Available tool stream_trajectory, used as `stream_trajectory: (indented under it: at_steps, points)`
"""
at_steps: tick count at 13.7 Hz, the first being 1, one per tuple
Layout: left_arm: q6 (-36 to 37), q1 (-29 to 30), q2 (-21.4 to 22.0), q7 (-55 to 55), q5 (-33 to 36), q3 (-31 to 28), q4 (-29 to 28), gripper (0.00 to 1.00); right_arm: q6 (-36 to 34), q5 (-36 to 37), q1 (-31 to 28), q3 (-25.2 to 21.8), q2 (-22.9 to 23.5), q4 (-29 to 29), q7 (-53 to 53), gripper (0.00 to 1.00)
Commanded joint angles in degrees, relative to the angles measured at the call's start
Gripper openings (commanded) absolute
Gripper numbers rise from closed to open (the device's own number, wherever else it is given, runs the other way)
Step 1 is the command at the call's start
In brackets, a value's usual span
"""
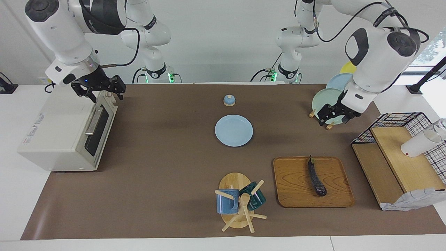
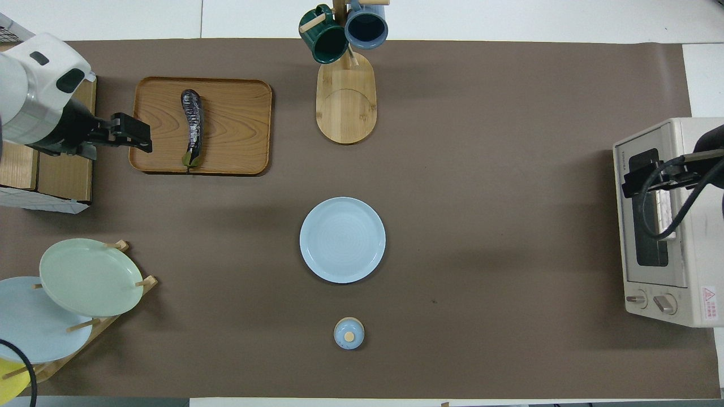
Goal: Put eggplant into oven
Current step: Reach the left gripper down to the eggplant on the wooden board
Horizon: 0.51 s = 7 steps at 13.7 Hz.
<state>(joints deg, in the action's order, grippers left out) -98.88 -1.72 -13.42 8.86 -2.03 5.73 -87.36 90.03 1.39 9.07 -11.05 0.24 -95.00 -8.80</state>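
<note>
Nothing of the task is done as yet, as far as the views show. The eggplant (image 1: 316,177) lies on the wooden tray (image 1: 296,195), toward the left arm's end of the table, stem end toward the robots, and nothing touches it. The oven (image 1: 66,132) stands at the right arm's end with its door shut, the bar handle (image 1: 94,121) untouched. The left gripper (image 1: 335,117) hangs in the air in front of the plate rack (image 1: 329,126); in the overhead view it shows at the tray's edge (image 2: 131,131), beside the eggplant and not over it. Its fingers look parted and hold nothing. The right gripper (image 1: 101,91) hovers over the oven's top front edge, above the door, fingers spread and empty. I judge that both arms are only approaching: the right one to pull the door open by its handle, the left one to come down on the eggplant. Left to do is all of it: opening the door, grasping the eggplant, carrying it along the table and setting it inside.
</note>
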Motion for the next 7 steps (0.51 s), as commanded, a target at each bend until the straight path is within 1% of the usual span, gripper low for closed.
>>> stream_trajectory:
  at_steps: [1, 3, 5, 6, 7]
  points:
    - [-2.9, 0.7, -10.2, -0.9, -0.2, 0.2, 8.1, 1.00, 2.6, 0.7, -2.1, 0.1, -3.2, -5.3, -2.8, 0.00]
    - [-8.5, 0.8, -15.4, -1.9, -0.1, 0.2, 9.0, 1.00, 6.2, 2.2, -3.7, -0.2, -4.4, -9.4, -2.2, 0.00]
    - [-10.0, 0.6, -22.4, -2.8, 0.2, 0.2, 14.6, 1.00, 10.1, 2.8, -5.4, -0.3, -5.3, -13.9, 0.1, 0.00]
    - [-10.0, 0.6, -25.3, -3.4, 0.9, 0.2, 17.0, 1.00, 10.7, 3.4, -5.7, -0.3, -5.3, -15.0, 5.4, 0.00]
    - [-11.4, 0.8, -26.2, -5.1, 1.8, 0.2, 17.0, 1.00, 10.5, 4.1, -5.4, -0.2, -5.3, -15.3, 10.2, 0.00]
